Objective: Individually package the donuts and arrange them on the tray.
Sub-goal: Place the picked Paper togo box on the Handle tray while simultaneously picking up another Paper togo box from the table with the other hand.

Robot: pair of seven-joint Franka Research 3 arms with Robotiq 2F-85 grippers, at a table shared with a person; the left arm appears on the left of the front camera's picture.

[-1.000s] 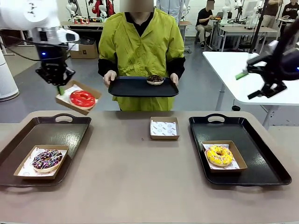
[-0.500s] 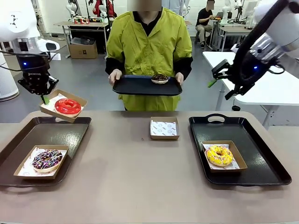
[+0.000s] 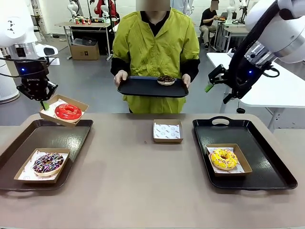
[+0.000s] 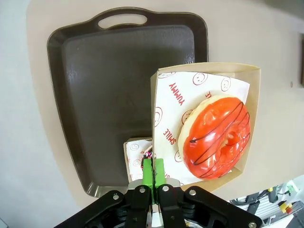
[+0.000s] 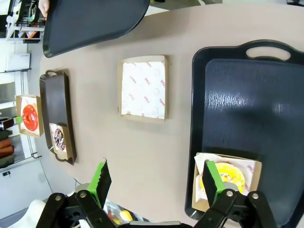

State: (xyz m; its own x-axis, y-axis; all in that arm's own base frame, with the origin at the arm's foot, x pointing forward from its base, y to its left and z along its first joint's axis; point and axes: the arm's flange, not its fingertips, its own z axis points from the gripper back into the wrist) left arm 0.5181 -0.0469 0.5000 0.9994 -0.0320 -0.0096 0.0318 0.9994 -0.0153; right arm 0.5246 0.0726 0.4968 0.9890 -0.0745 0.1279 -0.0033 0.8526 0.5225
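The left claw (image 3: 44, 102) is clenched on the rim of a shallow, paper-lined cardboard box (image 3: 82, 105), holding the glossy red donut (image 3: 68, 111) aloft near the dark left tray (image 3: 71, 138), where the pink-sprinkled chocolate donut (image 3: 47, 163) sits boxed. The right claw (image 3: 217, 93) hangs released, green pads (image 5: 101, 182) apart; the yellow sprinkled donut (image 3: 223, 159) lies boxed on the right tray (image 3: 271, 167), the dark chocolate donut (image 3: 166, 79) bare on the person's tray (image 3: 138, 88).

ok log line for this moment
left gripper: shut on brown cardboard box with glossy red donut, above dark left tray | right gripper: open, raised | person: holds black tray, chocolate donut
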